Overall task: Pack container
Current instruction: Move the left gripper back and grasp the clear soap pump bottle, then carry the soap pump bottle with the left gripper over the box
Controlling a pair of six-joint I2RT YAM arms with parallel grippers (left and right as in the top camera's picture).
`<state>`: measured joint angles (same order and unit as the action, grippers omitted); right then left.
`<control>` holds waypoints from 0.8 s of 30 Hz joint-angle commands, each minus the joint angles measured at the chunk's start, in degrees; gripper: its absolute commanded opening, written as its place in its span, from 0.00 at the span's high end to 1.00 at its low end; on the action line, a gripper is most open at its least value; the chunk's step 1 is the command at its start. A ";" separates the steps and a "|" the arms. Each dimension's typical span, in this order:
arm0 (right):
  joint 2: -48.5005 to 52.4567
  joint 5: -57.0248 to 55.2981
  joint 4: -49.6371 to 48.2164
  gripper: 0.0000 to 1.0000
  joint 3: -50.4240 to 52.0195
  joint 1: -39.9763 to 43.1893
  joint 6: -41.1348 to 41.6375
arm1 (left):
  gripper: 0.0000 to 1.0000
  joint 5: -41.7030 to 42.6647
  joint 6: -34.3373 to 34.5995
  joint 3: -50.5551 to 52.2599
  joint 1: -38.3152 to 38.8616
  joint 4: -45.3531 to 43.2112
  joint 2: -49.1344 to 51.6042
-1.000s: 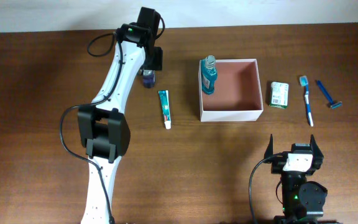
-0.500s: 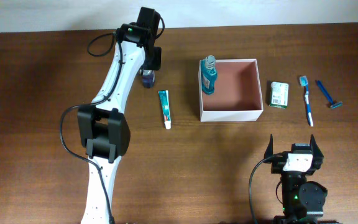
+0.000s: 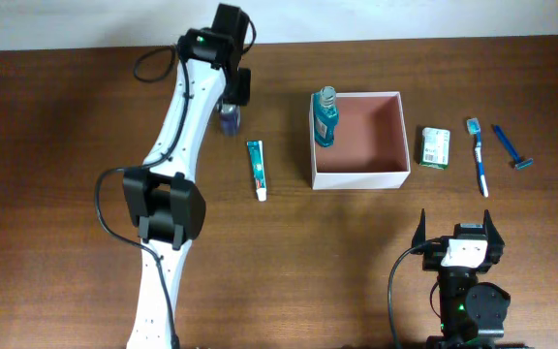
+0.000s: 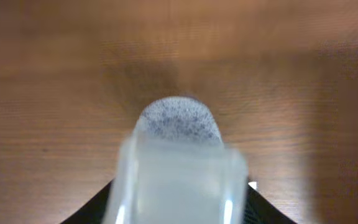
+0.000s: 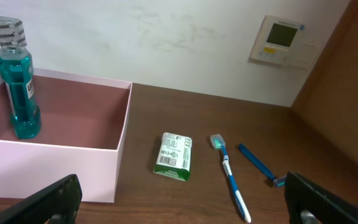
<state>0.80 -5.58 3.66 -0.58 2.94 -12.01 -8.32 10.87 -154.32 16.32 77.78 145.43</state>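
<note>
Done: one item packed, a blue mouthwash bottle (image 3: 325, 116).
Container (image 3: 356, 180): mid-table; the mouthwash bottle stands in its far-left corner, the rest bare.
Left outside: toothpaste tube (image 3: 256, 170), green-white packet (image 3: 434, 147), toothbrush (image 3: 478, 155), razor (image 3: 511, 147), small bottle (image 4: 178, 124).
Left gripper (image 3: 232, 109): gripping the small bottle.
Right gripper (image 3: 457, 226): fingers wide, holding nothing.

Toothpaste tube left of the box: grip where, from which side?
Toothpaste tube: from above, pinch mid-body across its narrow width. It lies flat, long axis pointing away from the robot, cap at the near end.
</note>
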 commanded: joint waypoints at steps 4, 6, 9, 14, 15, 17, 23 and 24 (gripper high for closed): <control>-0.44 -1.09 0.42 0.01 0.26 -0.31 0.24 | 0.64 0.66 -0.50 -19.71 0.72 5.01 -2.08; -0.44 -1.09 0.42 0.01 0.26 -0.31 0.24 | 0.64 3.13 -0.48 -23.69 1.36 6.32 -2.08; -0.44 -1.09 0.42 0.01 0.26 -0.31 0.24 | 0.64 7.37 -0.26 -25.53 2.82 6.38 -3.45; -0.44 -1.09 0.42 0.01 0.26 -0.31 0.24 | 0.64 8.09 -0.28 -25.53 7.15 5.79 -6.08; -0.44 -1.09 0.42 0.01 0.26 -0.31 0.24 | 0.64 8.04 -0.28 -25.53 7.98 5.38 -6.34; -0.44 -1.09 0.42 0.01 0.26 -0.31 0.24 | 0.64 7.87 -0.28 -25.53 10.01 4.28 -6.93; -0.44 -1.09 0.42 0.01 0.26 -0.31 0.24 | 0.64 -1.16 -0.28 -25.53 15.56 1.20 -7.80; -0.44 -1.09 0.42 0.01 0.26 -0.31 0.24 | 0.64 -2.32 -0.28 -25.53 16.13 0.96 -7.82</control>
<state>0.80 -5.58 3.66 -0.58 2.94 -11.99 -3.90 10.87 -178.41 31.05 80.47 143.09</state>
